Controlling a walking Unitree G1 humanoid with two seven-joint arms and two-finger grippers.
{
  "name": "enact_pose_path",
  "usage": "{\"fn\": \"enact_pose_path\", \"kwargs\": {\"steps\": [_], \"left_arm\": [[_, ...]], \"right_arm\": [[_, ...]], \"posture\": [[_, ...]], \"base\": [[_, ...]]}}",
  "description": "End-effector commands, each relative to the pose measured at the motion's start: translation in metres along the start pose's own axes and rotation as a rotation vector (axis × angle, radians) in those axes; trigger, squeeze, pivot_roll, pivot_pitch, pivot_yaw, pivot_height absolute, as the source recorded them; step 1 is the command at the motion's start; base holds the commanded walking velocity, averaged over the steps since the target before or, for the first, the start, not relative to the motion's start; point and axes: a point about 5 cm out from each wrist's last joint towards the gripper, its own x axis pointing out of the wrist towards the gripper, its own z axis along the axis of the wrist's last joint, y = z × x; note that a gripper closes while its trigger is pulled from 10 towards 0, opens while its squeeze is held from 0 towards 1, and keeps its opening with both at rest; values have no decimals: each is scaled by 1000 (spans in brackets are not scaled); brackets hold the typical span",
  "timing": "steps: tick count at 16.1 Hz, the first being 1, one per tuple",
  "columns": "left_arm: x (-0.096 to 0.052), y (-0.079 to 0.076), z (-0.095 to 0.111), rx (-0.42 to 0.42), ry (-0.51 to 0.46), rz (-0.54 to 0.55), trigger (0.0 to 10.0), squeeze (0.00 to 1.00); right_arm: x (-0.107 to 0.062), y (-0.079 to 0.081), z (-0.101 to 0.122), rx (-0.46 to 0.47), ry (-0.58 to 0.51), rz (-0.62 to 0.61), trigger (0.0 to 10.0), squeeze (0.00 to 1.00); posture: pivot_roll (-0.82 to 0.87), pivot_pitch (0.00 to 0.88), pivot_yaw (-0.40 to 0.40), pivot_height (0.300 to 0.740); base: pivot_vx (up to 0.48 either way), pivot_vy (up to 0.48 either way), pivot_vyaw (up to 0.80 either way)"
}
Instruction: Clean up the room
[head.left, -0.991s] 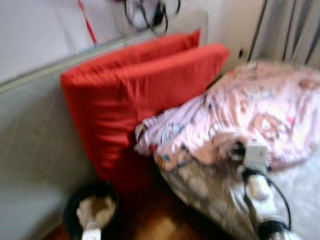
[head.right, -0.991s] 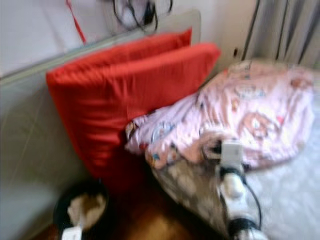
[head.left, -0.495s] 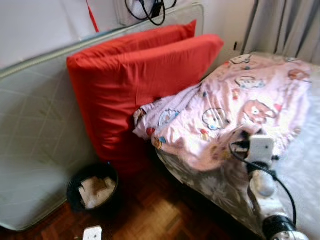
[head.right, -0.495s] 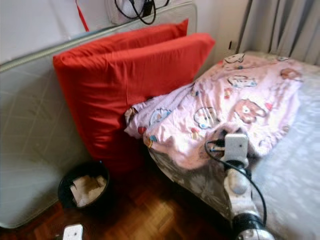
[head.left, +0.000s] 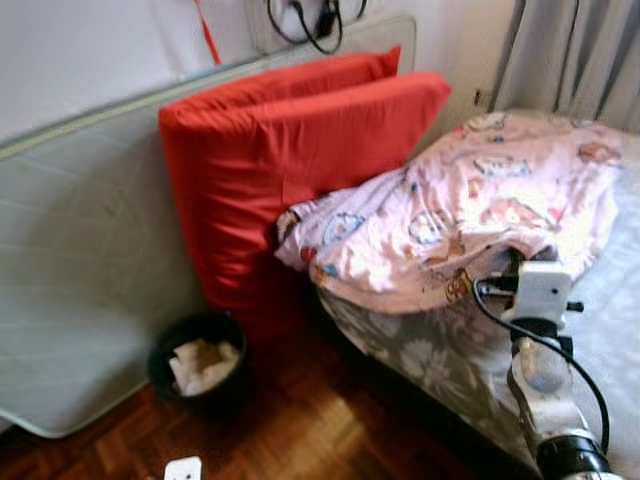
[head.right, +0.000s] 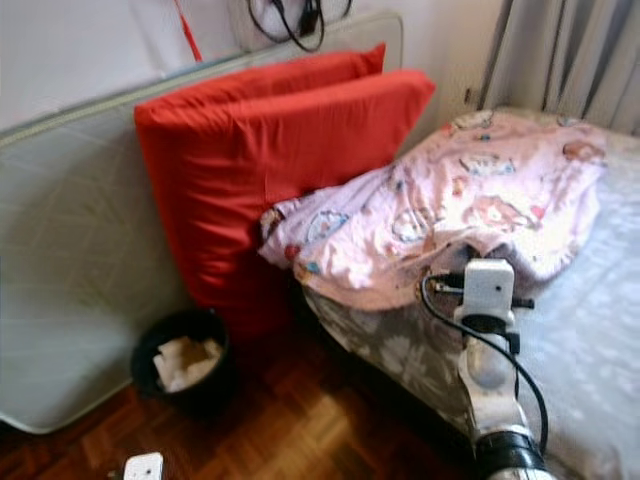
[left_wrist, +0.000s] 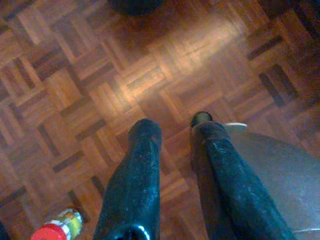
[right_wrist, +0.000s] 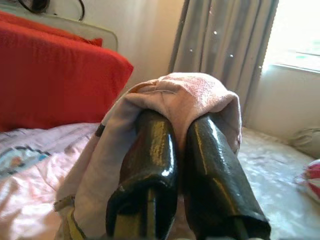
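Pinching a fold of the pink cartoon-print blanket (head.left: 470, 225) on the grey floral bed (head.left: 420, 365), the right gripper (right_wrist: 177, 125) holds fabric draped over both fingers — apparently lifted slightly — while the left gripper (left_wrist: 175, 132) hangs idle, fingers parted, above the parquet floor (left_wrist: 75, 75).

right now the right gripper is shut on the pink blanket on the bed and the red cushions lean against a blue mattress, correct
Not quite: the mattress is pale grey-green, not blue, as the left eye view shows. The rest holds: the right gripper is shut on the pink blanket, and the red cushions lean against that mattress.
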Motion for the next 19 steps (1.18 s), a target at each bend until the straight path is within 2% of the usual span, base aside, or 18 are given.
{"fn": "enact_pose_path", "kwargs": {"steps": [1,3,4,5,8,10,11,12,14,17,19], "left_arm": [[0,3,2,27,-3,1,10000,0],[0,2,3,30,-9,-2,10000,0],[1,1,4,33,-15,-4,10000,0],[1,1,4,33,-15,-4,10000,0],[1,-2,6,47,-27,-13,10000,0],[2,-5,9,55,-39,-19,10000,0],[2,-6,10,57,-44,-22,10000,0],[2,-8,11,64,-50,-27,10000,0],[2,-11,13,84,-58,-38,10000,0],[3,-12,15,92,-73,-42,10000,0],[3,-13,16,95,-78,-42,10000,0]], "right_arm": [[1,-2,1,-3,1,-23,10000,0],[-3,-1,-8,-6,68,-10,10000,0],[-11,0,-22,43,151,-25,10000,0],[-11,-1,-23,43,154,-28,10000,0],[-33,-5,-60,101,399,-64,10000,0],[-61,-4,-92,167,648,-76,10000,0],[-70,-4,-100,180,717,-81,10000,0],[-86,0,-112,173,823,-46,10000,0],[-109,12,-125,139,949,75,10000,0],[-139,30,-135,107,1091,276,10000,0],[-152,34,-139,43,1138,376,10000,0]], "posture": [[-13,0,61,740],[-13,0,60,740],[-15,0,61,740],[-15,0,61,740],[-10,0,60,740],[-15,0,61,740],[-14,0,62,740],[-19,0,66,740],[-17,0,66,740],[-12,0,65,740],[-15,0,67,740]], "base": [[0,0,0],[0,0,0],[0,0,0],[0,0,0],[0,0,0],[0,0,0],[0,0,0],[0,0,0],[0,0,0],[0,0,0],[0,0,0]]}}
